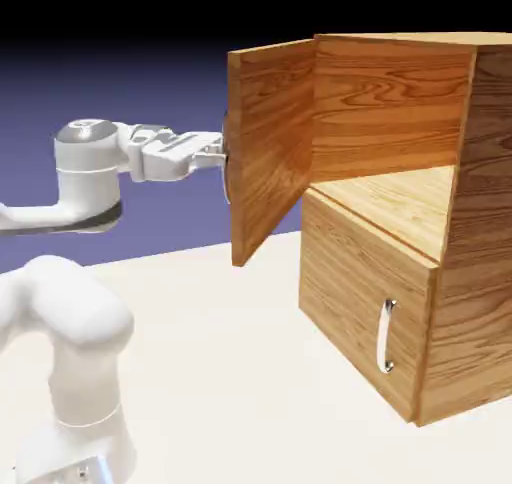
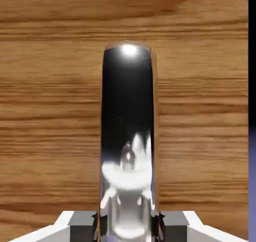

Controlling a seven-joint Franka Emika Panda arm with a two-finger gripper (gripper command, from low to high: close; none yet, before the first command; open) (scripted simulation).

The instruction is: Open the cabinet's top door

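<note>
One top door (image 1: pixel 272 147) outward, its handle (image 2: pixel 127 101) vertical

We see brown wood grain with darker streaks on the door (image 2: pixel 200 111) beyond the jaws, and mirror-bright silver, reflecting black and white, on the handle (image 2: pixel 127 101) between them.

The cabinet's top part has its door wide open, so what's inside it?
Inside the top of the cabinet you can see a wooden back wall and a light wooden floor, with nothing on the part that shows. The open door and the side wall may hide some corners.
</note>
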